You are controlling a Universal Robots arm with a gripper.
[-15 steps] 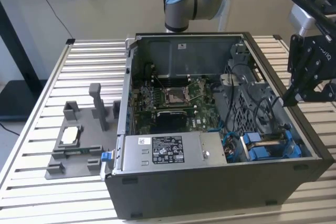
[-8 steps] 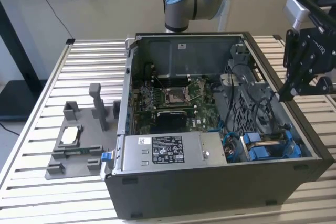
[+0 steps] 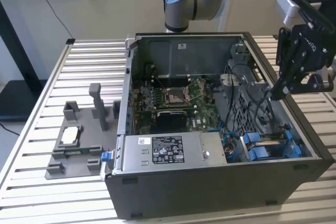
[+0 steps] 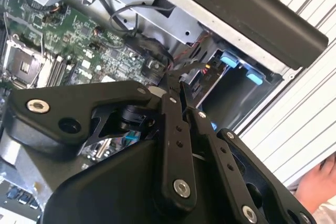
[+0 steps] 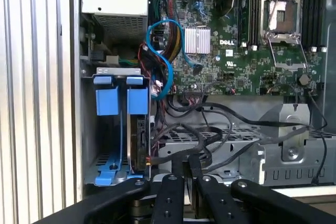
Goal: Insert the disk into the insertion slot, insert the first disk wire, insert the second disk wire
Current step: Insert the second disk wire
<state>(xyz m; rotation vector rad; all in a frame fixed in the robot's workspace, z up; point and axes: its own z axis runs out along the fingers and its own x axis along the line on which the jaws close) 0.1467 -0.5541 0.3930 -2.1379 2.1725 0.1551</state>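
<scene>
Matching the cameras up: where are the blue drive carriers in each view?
Exterior view: blue drive carriers in the case's near corner, exterior view's right.
First wrist view: carriers against the case's side wall.
Second wrist view: carriers under the case rim.
Shared landmark: CPU socket.

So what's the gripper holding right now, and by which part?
The gripper appears shut on a black wire, pinched mid-length beside the drive cage; the contact itself is hard to see.

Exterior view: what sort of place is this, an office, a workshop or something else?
Most likely a robotics lab bench for computer assembly: an open desktop computer case lies on a slatted metal table, a robot arm reaches above it, and a grey parts fixture sits on the exterior view's left.
</scene>
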